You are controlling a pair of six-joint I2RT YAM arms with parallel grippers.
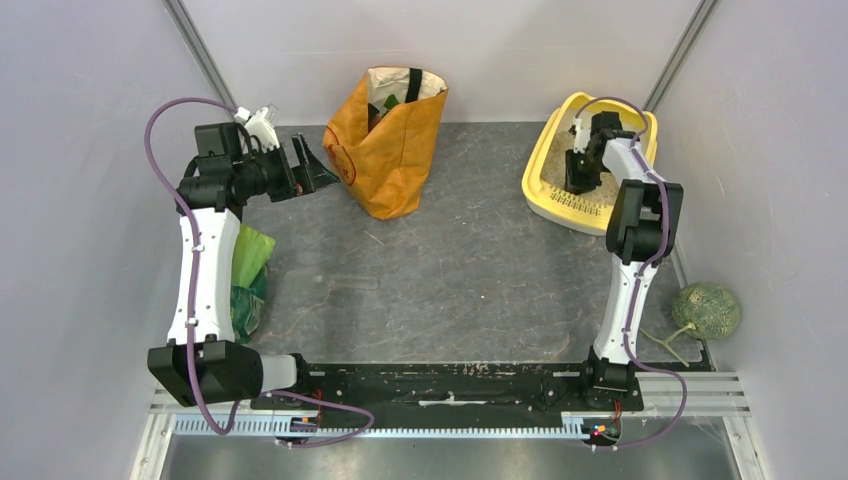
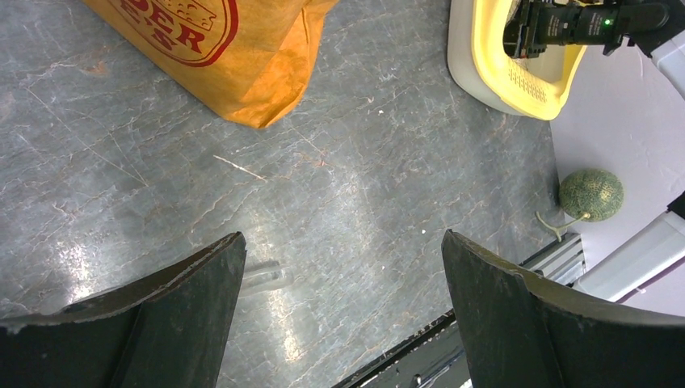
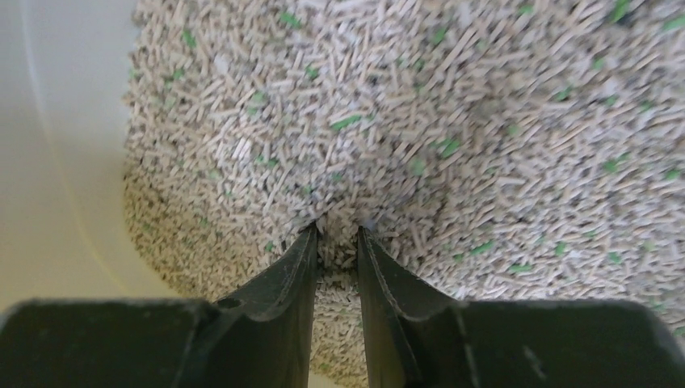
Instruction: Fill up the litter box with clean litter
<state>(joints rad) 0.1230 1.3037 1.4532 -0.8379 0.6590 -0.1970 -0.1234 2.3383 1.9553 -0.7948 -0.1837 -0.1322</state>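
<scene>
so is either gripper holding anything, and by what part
No object is held. The left gripper hangs open. The right gripper is nearly shut, tips dug into the litter pellets in the litter box, only pellets between them.

Litter box (image 1: 577, 206): shallow yellow tray, white inner wall, slotted lip at near end; flat on table (image 1: 460, 270), well right of orange bag (image 1: 390, 150). Litter (image 3: 485, 121): short pale pellets, green flecks, spread inside box.

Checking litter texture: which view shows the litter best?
Right wrist: the litter fills the frame, pale pellets with green flecks at the right pincer. Top external shows only a tan patch in the litter box, under the arm. Left wrist shows just the box's rim.
</scene>
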